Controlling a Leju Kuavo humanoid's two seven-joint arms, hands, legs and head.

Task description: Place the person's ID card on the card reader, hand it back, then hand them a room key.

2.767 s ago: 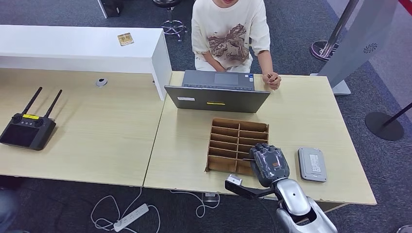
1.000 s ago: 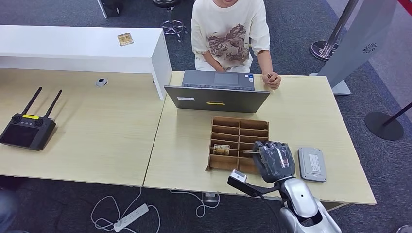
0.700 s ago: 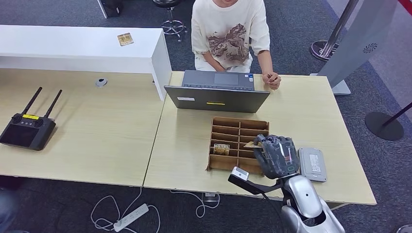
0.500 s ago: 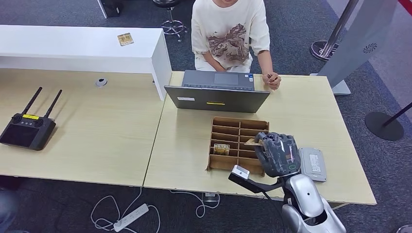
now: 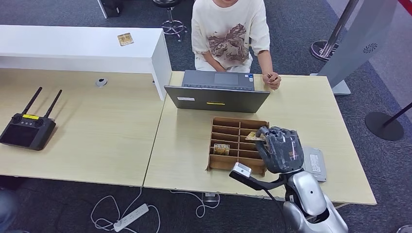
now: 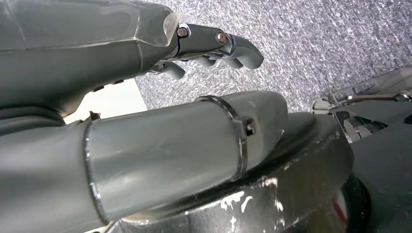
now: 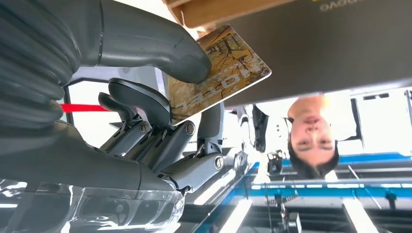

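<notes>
My right hand (image 5: 282, 149) hovers over the right side of the wooden card tray (image 5: 228, 127) and pinches a brown hotel key card (image 5: 253, 137). In the right wrist view the key card (image 7: 218, 73) sits between the thumb (image 7: 145, 43) and the fingers below it, with "HOTEL" printed on it. Another key card (image 5: 221, 148) lies in a left slot of the tray. The grey card reader (image 5: 317, 166) lies just right of my hand. The person (image 5: 228, 34) sits behind the laptop, one hand (image 5: 273, 80) resting on the table around a small thing. My left hand (image 6: 209, 43) hangs over carpet, holding nothing.
An open grey laptop (image 5: 216, 94) stands beyond the tray. A black remote controller (image 5: 26, 128) lies at the far left of the desk. A white counter (image 5: 77, 46) at the back left carries a small card (image 5: 125, 39). Stanchion bases stand on the floor at right.
My right hand has lifted out of the tray with a key card and moved up. A card in a left slot has come into sight.
</notes>
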